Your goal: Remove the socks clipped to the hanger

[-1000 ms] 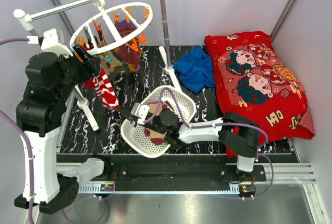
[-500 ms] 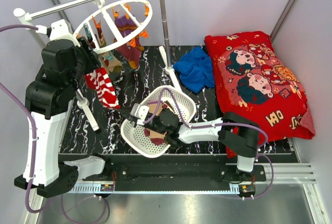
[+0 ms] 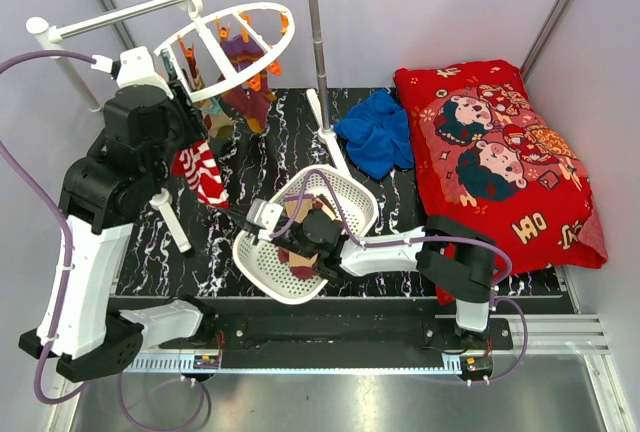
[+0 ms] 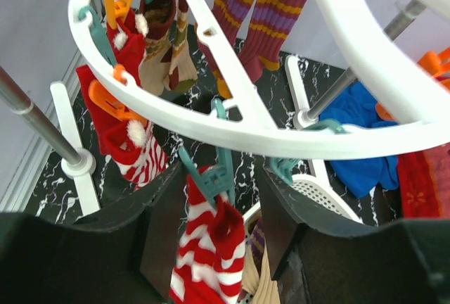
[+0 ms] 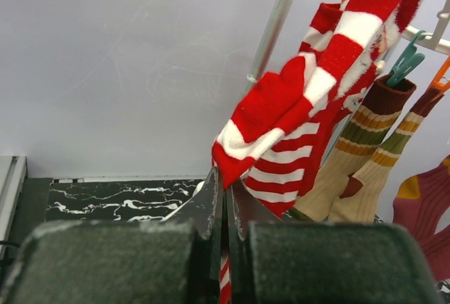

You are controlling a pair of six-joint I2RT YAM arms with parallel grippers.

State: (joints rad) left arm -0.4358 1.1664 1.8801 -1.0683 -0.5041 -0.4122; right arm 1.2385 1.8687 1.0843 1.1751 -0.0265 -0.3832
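Observation:
The white hanger ring [image 3: 262, 54] hangs from the rack bar with orange and teal clips. Several socks hang from it: purple striped [image 4: 261, 10], maroon-and-tan [image 4: 163, 45], and red ones [image 4: 131, 52]. A red-and-white striped sock [image 3: 201, 174] hangs from a teal clip [image 4: 213, 175]. My left gripper [image 4: 218, 237] is open just under the ring [image 4: 281, 134], its jaws on either side of that clip and sock [image 4: 211, 248]. My right gripper [image 5: 226, 177] is shut on the lower end of the striped sock [image 5: 295, 124]; in the top view it [image 3: 228, 212] reaches left over the basket.
A white perforated basket [image 3: 352, 192] with several socks in it sits under my right arm. The rack's upright pole [image 3: 318, 42] stands behind it. A blue cloth [image 3: 378, 137] and a big red pillow [image 3: 495, 162] lie to the right. The rack's left leg [image 3: 168, 220] is close to my left arm.
My left arm has shifted slightly right at the hanger, its wrist now under the ring's near rim. The ring has shifted slightly. My right gripper keeps its hold on the striped sock.

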